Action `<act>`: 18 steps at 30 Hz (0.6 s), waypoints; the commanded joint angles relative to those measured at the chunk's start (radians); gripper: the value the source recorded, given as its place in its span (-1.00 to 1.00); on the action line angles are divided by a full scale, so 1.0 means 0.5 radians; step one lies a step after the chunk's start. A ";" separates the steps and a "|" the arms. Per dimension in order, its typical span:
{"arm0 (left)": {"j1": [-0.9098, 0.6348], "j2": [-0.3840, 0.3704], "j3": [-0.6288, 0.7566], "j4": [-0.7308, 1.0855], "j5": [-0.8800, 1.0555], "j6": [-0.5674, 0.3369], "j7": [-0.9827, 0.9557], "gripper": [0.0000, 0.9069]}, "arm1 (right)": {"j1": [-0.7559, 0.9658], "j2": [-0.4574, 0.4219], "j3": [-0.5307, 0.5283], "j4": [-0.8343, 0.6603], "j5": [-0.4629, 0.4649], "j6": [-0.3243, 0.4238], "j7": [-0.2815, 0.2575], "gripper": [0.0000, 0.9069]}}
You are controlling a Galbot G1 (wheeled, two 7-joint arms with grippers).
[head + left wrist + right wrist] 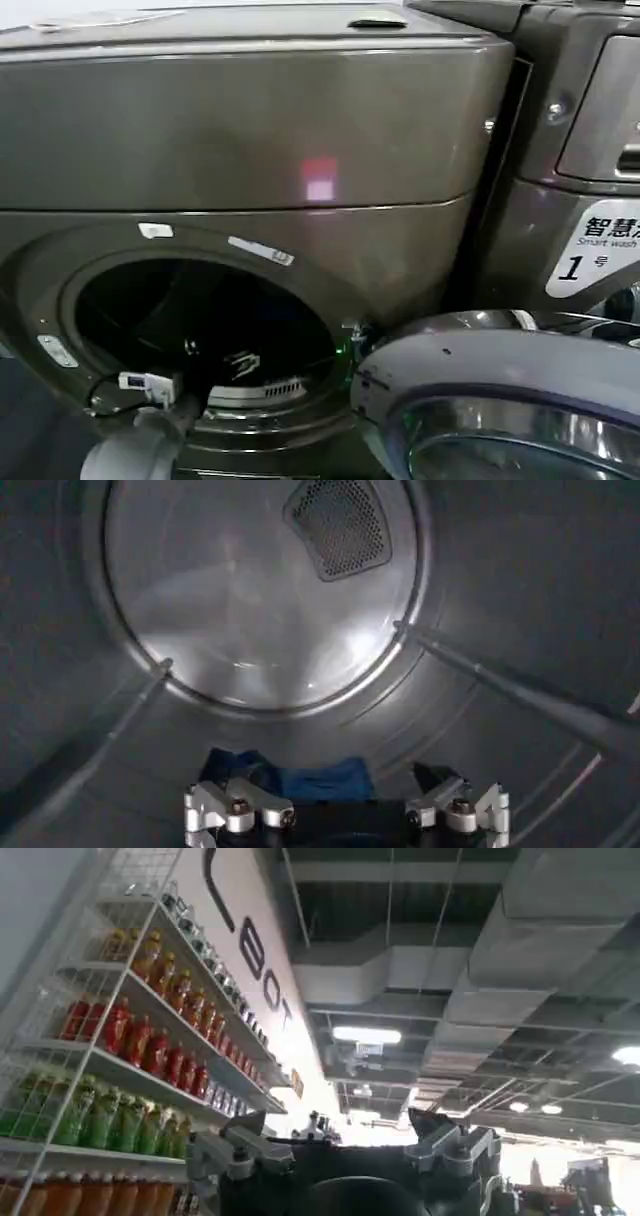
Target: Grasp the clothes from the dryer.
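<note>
The big bronze-brown metal dryer (250, 130) has a black drum mouth at 7 o'clock of the head view. A white sticker (600, 250) with a black "1" sits at 3 o'clock on the neighbouring grey machine (560, 110). Inside, the silver-grey steel drum wall (250, 610) carries a dark perforated vent (340, 525) at 12 o'clock. The dark navy-blue fabric clothes (310, 778) lie at 6 o'clock. Red, green and orange bottles (130, 1068) line white wire shelves (120, 1073).

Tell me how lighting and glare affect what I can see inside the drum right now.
Head view: the dryer mouth is nearly black, with a pink-white glare spot on the front panel. Left wrist view: the drum's back wall glares bright, and the clothes lie dim but readable just beyond the left end effector.
</note>
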 commanded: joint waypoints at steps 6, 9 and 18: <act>-0.607 -0.005 0.004 0.725 -0.027 0.092 -0.049 1.00 | 0.009 0.001 -0.015 0.007 0.000 0.001 0.003 1.00; -0.725 -0.015 0.004 0.862 -0.026 0.082 -0.059 1.00 | 0.012 -0.002 -0.021 0.010 0.001 0.000 0.003 1.00; -0.942 -0.019 0.017 1.188 0.000 0.043 -0.051 1.00 | 0.004 -0.001 -0.014 0.002 0.000 0.002 0.003 1.00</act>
